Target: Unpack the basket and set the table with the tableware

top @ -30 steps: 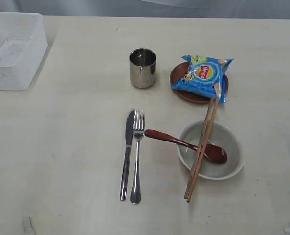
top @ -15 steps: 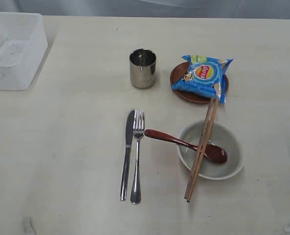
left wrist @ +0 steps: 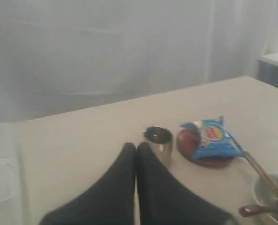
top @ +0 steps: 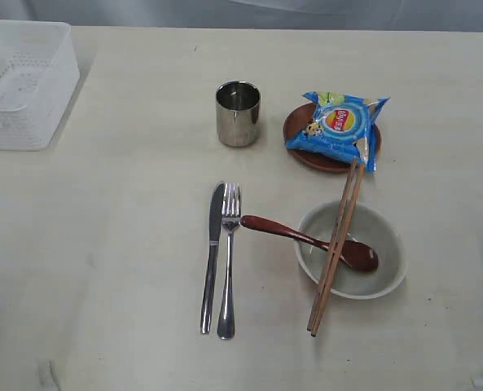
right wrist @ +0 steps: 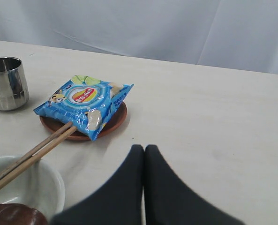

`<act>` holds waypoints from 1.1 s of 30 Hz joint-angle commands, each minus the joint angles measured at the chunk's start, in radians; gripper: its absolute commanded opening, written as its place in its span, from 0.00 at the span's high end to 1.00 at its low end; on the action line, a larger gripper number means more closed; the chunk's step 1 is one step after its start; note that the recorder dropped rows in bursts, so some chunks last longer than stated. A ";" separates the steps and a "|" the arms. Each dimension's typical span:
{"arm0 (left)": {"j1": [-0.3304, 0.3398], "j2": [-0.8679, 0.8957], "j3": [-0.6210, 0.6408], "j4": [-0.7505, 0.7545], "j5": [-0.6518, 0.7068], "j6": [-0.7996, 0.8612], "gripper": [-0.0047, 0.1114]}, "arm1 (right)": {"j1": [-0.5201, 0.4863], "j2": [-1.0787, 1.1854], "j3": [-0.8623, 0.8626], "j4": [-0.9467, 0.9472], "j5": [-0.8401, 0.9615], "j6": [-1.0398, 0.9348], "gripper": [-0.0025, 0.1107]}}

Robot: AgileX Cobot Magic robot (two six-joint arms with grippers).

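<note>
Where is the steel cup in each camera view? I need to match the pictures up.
Exterior view: steel cup upright mid-table, left of the chip bag.
Left wrist view: steel cup mid-picture, beside the chip bag.
Right wrist view: steel cup at the picture's edge, near the chip bag.
Shared landmark: the chip bag on the brown plate.

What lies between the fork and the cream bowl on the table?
The wooden spoon: its handle runs from beside the fork into the bowl, shown in the exterior view.
</note>
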 commanded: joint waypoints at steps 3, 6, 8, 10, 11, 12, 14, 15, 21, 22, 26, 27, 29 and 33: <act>0.263 -0.061 0.010 -0.009 -0.004 -0.012 0.96 | -0.005 -0.005 0.003 -0.006 0.001 0.002 0.98; 0.358 -0.119 0.024 -0.008 -0.001 -0.012 0.96 | -0.005 -0.005 0.003 -0.006 0.001 0.002 0.98; 0.404 -0.171 0.043 -0.008 -0.005 -0.012 0.96 | -0.005 -0.005 0.003 -0.006 0.001 0.002 0.98; 0.436 -0.221 0.068 -0.008 -0.005 -0.012 0.96 | -0.005 -0.005 0.003 -0.006 0.001 0.002 0.98; 0.448 -0.240 0.079 -0.008 -0.005 -0.012 0.96 | -0.005 -0.005 0.003 -0.006 0.001 0.002 0.98; 0.460 -0.262 0.093 -0.008 -0.005 -0.012 0.96 | -0.005 -0.005 0.003 -0.006 0.001 0.002 0.98; 0.472 -0.292 0.119 -0.008 -0.005 -0.012 0.96 | -0.005 -0.005 0.003 -0.006 0.001 0.002 0.98; 0.476 -0.306 0.132 -0.008 -0.005 -0.012 0.96 | -0.005 -0.005 0.003 -0.006 0.001 0.002 0.98; 0.476 -0.319 0.207 -0.008 -0.005 -0.012 0.96 | -0.005 -0.005 0.003 -0.006 0.001 0.002 0.98; 0.476 -0.319 0.231 -0.008 -0.005 -0.012 0.96 | -0.005 -0.005 0.003 -0.006 0.001 0.002 0.98; 0.476 -0.319 0.315 -0.008 -0.007 0.034 0.96 | -0.005 -0.005 0.003 -0.006 0.001 0.002 0.98; 0.476 -0.319 0.325 -0.008 -0.007 0.063 0.96 | -0.005 -0.005 0.003 -0.006 0.001 0.002 0.98; 0.476 -0.319 0.353 -0.008 -0.017 0.099 0.96 | -0.005 -0.005 0.003 -0.006 0.001 0.002 0.98; 0.476 -0.319 0.398 -0.008 -0.045 0.114 0.96 | -0.005 -0.005 0.003 -0.006 0.001 0.002 0.98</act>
